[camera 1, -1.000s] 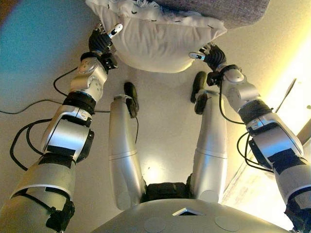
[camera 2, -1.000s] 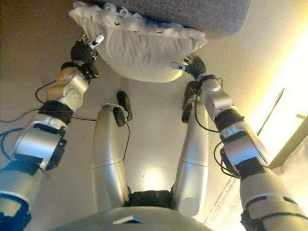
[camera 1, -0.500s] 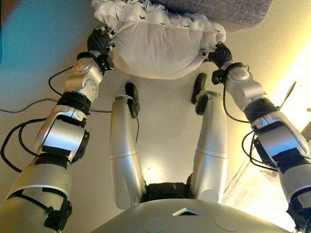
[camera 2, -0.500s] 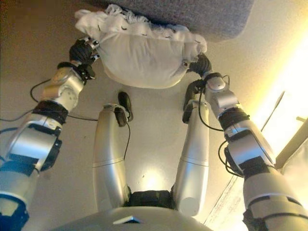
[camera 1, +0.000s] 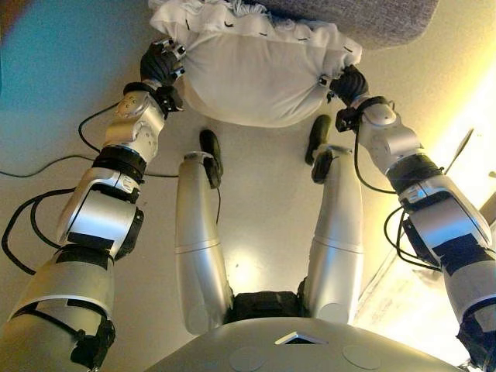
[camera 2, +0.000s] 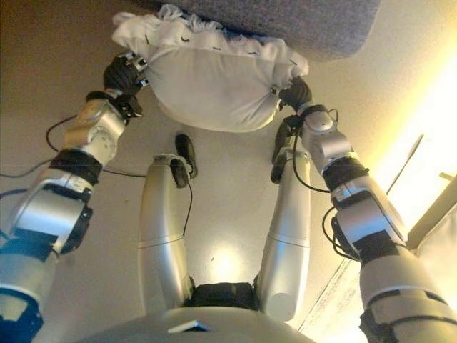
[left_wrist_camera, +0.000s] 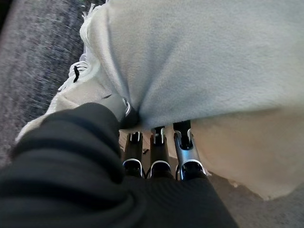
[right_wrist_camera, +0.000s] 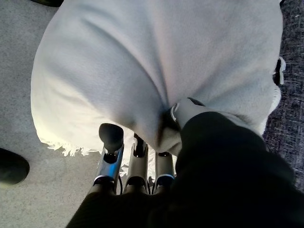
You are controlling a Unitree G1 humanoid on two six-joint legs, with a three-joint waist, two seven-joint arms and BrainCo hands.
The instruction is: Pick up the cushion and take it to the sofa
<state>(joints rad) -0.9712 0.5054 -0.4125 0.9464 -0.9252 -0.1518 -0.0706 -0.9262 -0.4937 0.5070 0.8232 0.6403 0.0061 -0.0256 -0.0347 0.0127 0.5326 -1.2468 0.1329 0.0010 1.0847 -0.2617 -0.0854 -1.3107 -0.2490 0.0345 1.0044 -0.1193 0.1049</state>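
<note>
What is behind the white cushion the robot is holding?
Behind the cushion, a grey sofa shows along the cushion's far, fringed edge. The left hand and right hand pinch its two ends. How much sofa continues behind it is covered.

The right hand (right_wrist_camera: 142,164) pinches the white cushion (right_wrist_camera: 156,61): thumb on top, fingers (right_wrist_camera: 111,137) under its fringed edge. The grey sofa (right_wrist_camera: 290,95) is just beside the cushion.
</note>
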